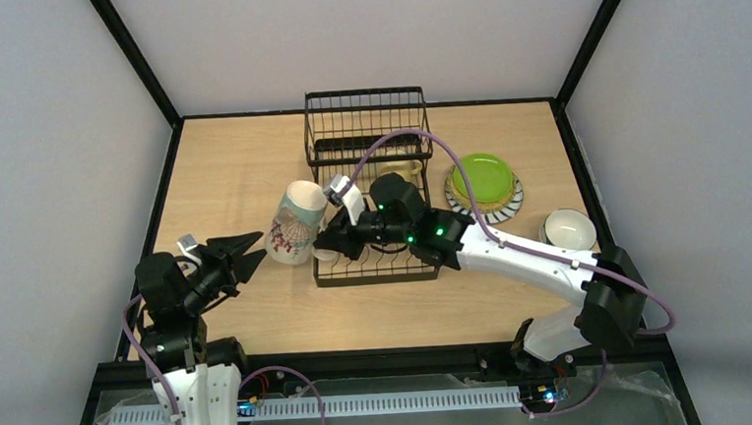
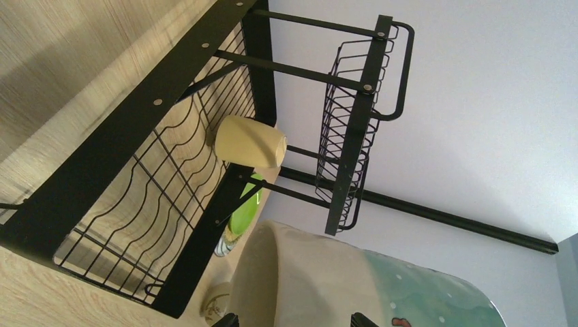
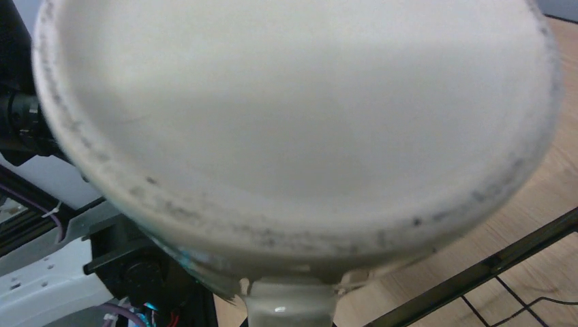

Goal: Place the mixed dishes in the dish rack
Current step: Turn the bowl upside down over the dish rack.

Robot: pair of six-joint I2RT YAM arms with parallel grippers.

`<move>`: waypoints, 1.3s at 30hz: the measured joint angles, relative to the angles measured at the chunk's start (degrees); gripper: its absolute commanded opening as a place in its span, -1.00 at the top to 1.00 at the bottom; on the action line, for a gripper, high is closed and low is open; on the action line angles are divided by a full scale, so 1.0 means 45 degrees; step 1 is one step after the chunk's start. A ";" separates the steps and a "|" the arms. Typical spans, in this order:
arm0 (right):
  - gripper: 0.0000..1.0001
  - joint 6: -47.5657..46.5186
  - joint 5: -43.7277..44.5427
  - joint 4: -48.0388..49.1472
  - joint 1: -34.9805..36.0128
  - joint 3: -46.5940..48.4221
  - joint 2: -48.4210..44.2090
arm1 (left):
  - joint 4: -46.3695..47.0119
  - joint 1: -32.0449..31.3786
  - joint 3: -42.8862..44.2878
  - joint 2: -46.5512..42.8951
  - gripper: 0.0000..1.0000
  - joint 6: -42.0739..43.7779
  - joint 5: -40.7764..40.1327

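The blue-patterned mug (image 1: 296,227), cream inside, is tilted just left of the black wire dish rack (image 1: 366,115). My right gripper (image 1: 329,243) reaches across the rack and is shut on the mug's handle (image 3: 290,306); the mug's cream face fills the right wrist view (image 3: 293,109). My left gripper (image 1: 254,253) is open and points at the mug from the left, its tips (image 2: 227,320) just short of it. A pale yellow mug (image 1: 401,169) lies in the rack and shows in the left wrist view (image 2: 251,141).
The lime green plate (image 1: 481,177) lies on top of a stack with the striped-rim plate (image 1: 512,202) right of the rack. The white bowl (image 1: 567,228) stands at the right edge. The right arm covers the rack's front half.
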 measured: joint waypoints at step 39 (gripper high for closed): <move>1.00 -0.1404 0.7067 -0.0656 -0.0005 -0.3099 -0.1413 | -0.0432 0.0000 -0.0408 0.0000 -0.82 0.0423 0.0146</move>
